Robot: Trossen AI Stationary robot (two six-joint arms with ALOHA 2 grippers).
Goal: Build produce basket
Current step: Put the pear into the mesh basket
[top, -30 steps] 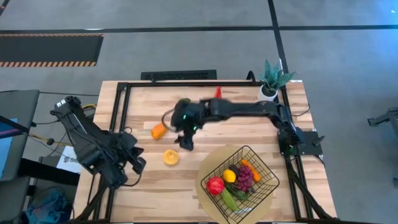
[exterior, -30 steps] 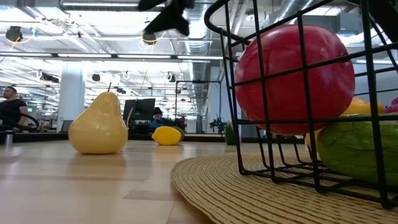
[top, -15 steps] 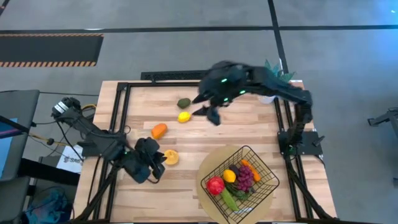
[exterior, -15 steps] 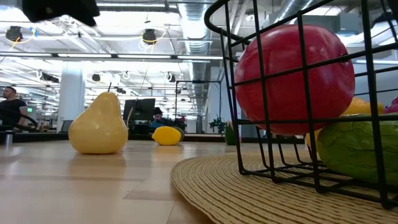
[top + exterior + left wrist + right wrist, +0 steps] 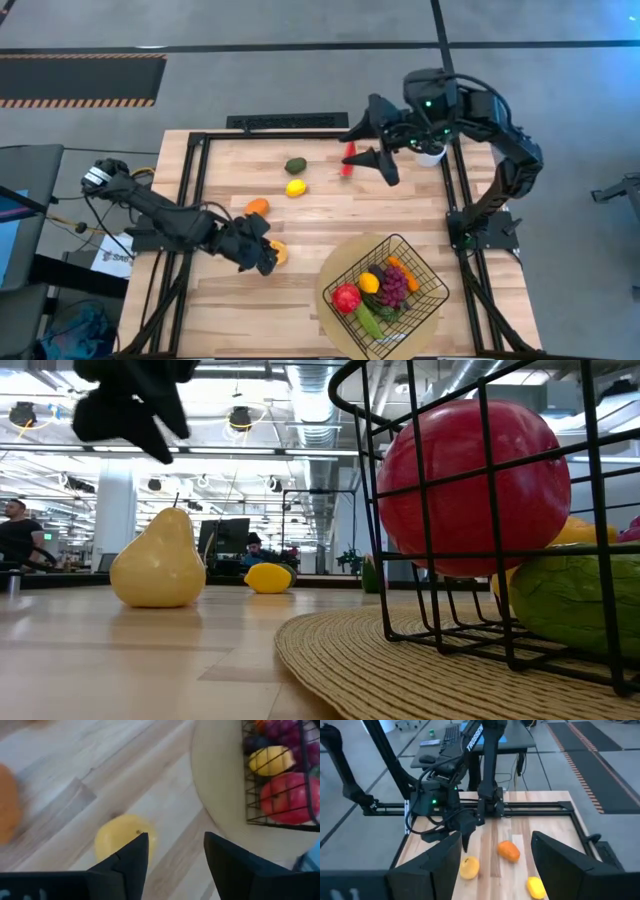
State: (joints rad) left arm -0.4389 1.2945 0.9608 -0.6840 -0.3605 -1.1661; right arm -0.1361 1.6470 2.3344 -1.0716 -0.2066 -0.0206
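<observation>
A yellow pear [image 5: 279, 253] stands upright on the wooden table, left of the basket [image 5: 432, 290]. The black wire basket sits on a round woven mat and holds a red apple [image 5: 470, 485], a lemon, purple grapes and green vegetables. My left gripper [image 5: 175, 855] hovers open just above the pear [image 5: 120, 837], seen as a dark shape [image 5: 130, 405] over it [image 5: 158, 560]. My right gripper [image 5: 378, 152] is open, raised high over the table's far right, with nothing between its fingers [image 5: 427, 865].
Loose on the table are an orange fruit [image 5: 257, 207], a lemon [image 5: 296, 187], a dark green avocado [image 5: 295, 165] and a red watermelon slice [image 5: 348, 157]. A potted plant [image 5: 432, 150] stands at the far right corner. A black frame [image 5: 195, 170] borders the table.
My left gripper has moved from the table's left edge toward the pear and come down over it. My right gripper has risen and drawn back from the table's middle toward the far right corner, uncovering the lemon and the avocado.
</observation>
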